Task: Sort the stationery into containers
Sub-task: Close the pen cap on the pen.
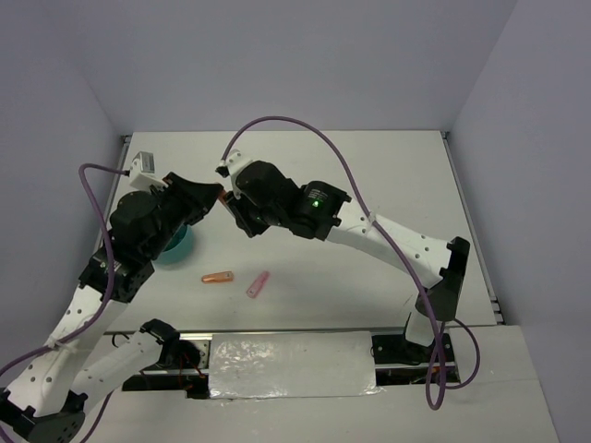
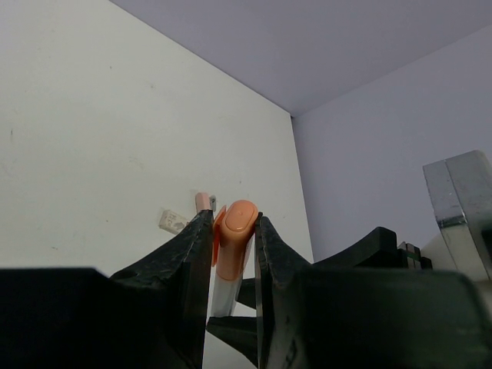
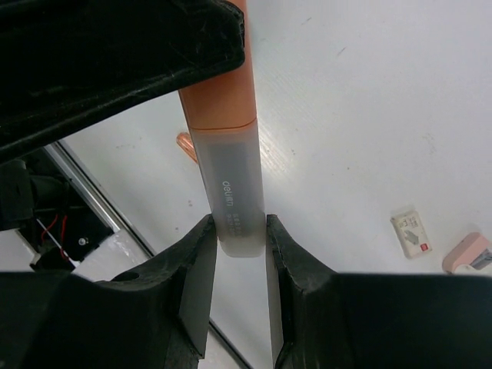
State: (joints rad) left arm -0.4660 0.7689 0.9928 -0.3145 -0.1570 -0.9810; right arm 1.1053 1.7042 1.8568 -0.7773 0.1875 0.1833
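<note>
1. Passing between arms is judged the step in hand: an orange highlighter [image 3: 223, 84] is clamped at its orange end by the left gripper [image 2: 233, 231] and at its clear end by the right gripper [image 3: 241, 231], above the worktop left of centre.
2. The teal bowl [image 1: 182, 247] is seen near the left edge.
3. Next, one grip must be released before the highlighter is carried to the bowl.
</note>
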